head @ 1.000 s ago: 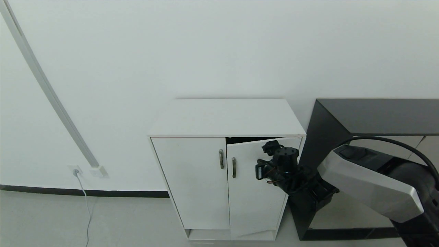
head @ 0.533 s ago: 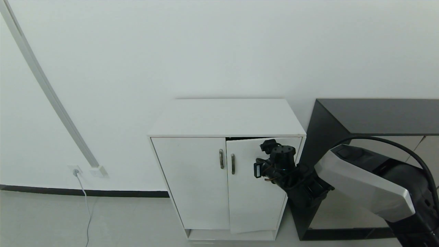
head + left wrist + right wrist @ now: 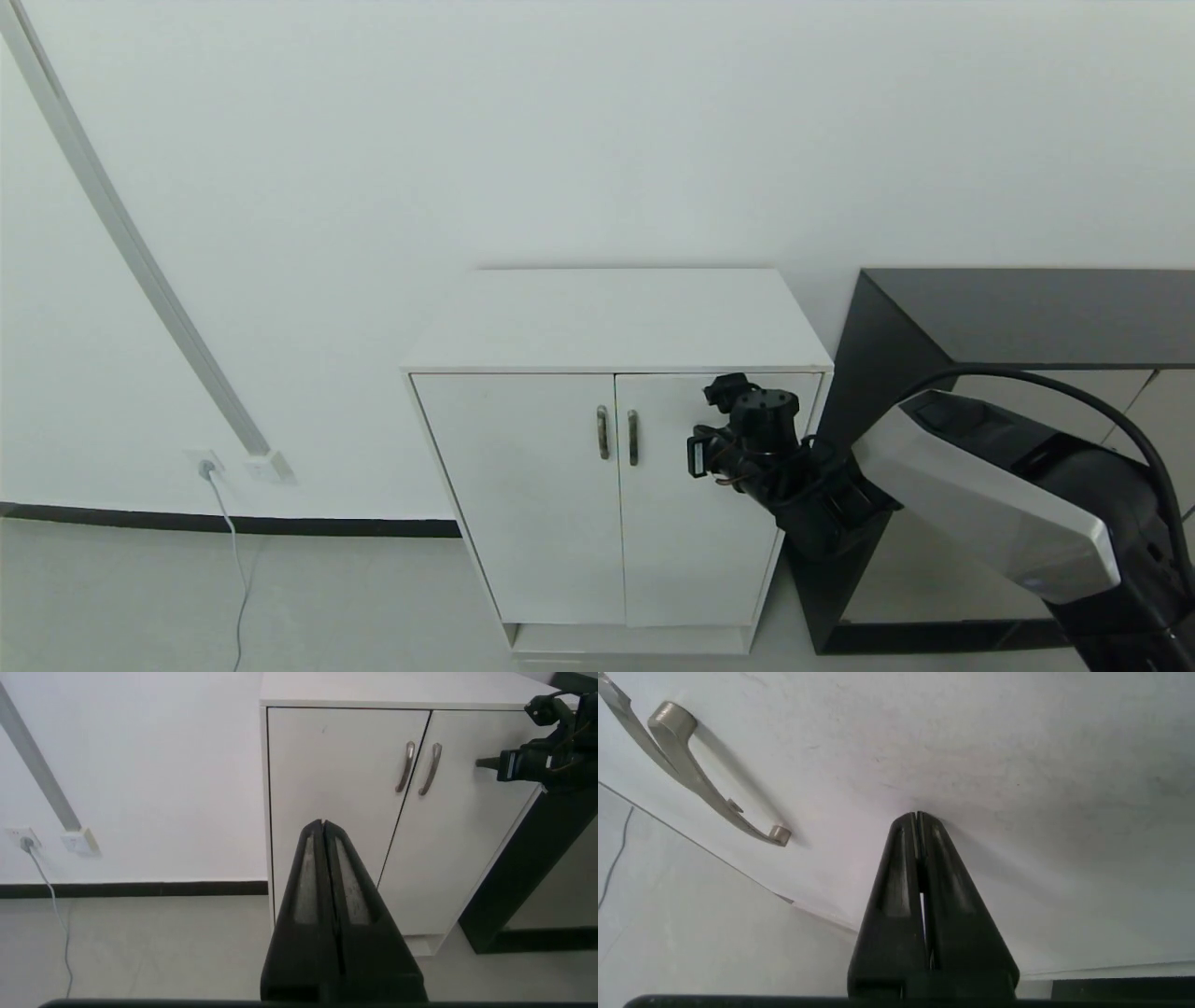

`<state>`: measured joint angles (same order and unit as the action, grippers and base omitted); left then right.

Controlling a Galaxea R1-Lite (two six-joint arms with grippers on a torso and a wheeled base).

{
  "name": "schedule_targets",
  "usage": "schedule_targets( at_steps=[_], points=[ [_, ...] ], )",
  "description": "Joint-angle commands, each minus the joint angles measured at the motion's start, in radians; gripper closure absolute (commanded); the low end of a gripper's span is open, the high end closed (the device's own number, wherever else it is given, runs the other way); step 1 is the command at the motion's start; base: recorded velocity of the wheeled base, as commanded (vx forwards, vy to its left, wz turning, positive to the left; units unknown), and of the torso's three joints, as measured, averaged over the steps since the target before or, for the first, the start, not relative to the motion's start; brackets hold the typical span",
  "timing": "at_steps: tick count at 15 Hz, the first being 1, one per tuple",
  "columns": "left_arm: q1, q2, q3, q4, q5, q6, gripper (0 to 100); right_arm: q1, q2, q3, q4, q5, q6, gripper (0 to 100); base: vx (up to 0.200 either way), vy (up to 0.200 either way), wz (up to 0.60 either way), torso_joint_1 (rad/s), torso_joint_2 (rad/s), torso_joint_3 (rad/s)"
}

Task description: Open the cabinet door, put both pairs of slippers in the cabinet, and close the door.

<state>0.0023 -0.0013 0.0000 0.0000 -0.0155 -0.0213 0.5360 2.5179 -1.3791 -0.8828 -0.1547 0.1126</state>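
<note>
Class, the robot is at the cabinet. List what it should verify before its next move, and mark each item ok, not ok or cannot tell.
1. The right door sits flush with the left door: ok.
2. The right gripper is shut, tips against the right door: ok.
3. The left gripper is shut, empty, back from the cabinet: ok.
4. The handle of the right door is free of both grippers: ok.
5. The slippers are inside: cannot tell, shut doors hide the inside.

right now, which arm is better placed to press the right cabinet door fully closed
Right. The right gripper, shut, sits tip-first against the right door near its handle, and the door looks flush. The left gripper, also shut, hangs well back from the cabinet.
</note>
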Motion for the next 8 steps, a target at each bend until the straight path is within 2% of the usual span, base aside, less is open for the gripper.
schedule_targets(
  at_steps=[1, 8],
  points=[
    [0.001, 0.001, -0.002, 0.000, 0.000, 0.000, 100, 0.001, 0.001, -0.009, 0.001, 0.000, -0.001, 100, 0.000, 0.000, 0.00, 0.000, 0.00, 0.000],
    [0.001, 0.001, 0.000, 0.000, 0.000, 0.000, 100, 0.001, 0.022, -0.041, 0.002, 0.001, 0.001, 100, 0.000, 0.000, 0.00, 0.000, 0.00, 0.000]
  ],
)
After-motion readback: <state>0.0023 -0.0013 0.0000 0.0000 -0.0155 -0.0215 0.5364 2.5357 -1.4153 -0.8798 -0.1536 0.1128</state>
